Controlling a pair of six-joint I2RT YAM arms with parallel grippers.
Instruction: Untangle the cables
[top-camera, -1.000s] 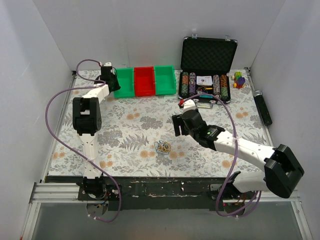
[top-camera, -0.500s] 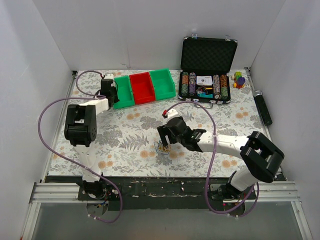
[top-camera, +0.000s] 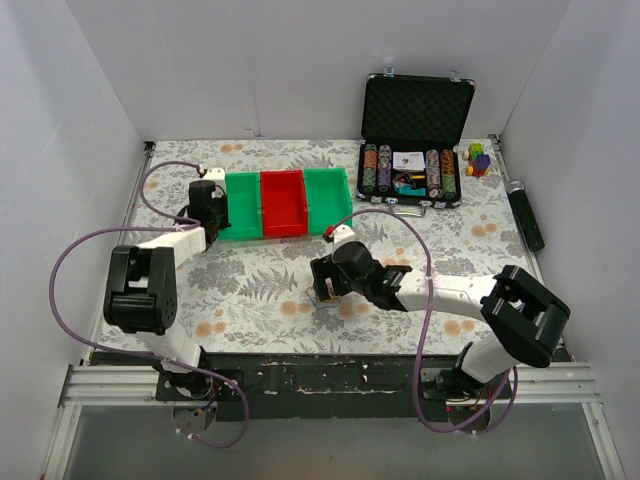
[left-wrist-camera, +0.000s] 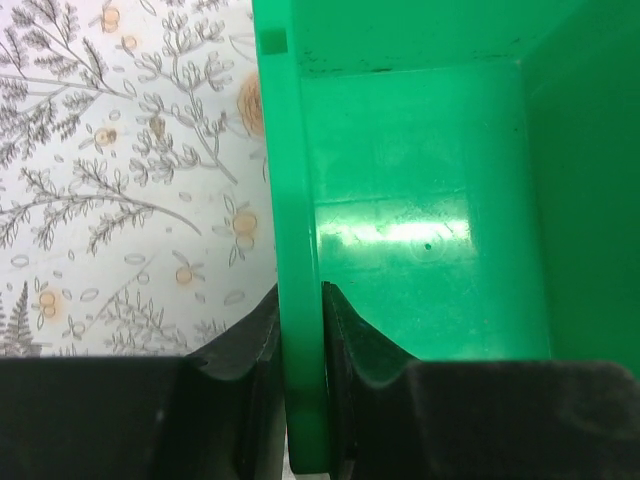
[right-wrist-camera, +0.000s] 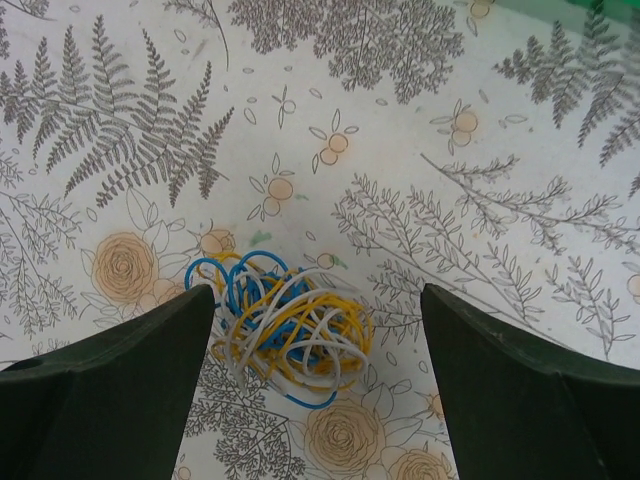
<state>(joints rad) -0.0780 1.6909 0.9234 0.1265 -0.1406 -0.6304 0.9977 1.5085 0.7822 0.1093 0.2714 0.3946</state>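
- Poised low over the floral tablecloth (right-wrist-camera: 420, 120) with the right gripper (right-wrist-camera: 315, 300), fingers spread wide, nothing between them.
- Straddling the small tangled knot of thin yellow, white and blue cables (right-wrist-camera: 285, 335), which lies on the cloth near the table's front middle, just beside one finger and well off the other.
- Opened that wide, most likely, to take the whole bundle in one close.
- Over at the far left with the left gripper (left-wrist-camera: 302, 330): pinched tight on the side wall of the bright green plastic bin (left-wrist-camera: 420, 200), one finger inside, one outside.
- Looks like a grip for shifting or steadying the bin, no use to the knot from there.
- Not a strand teased free yet.
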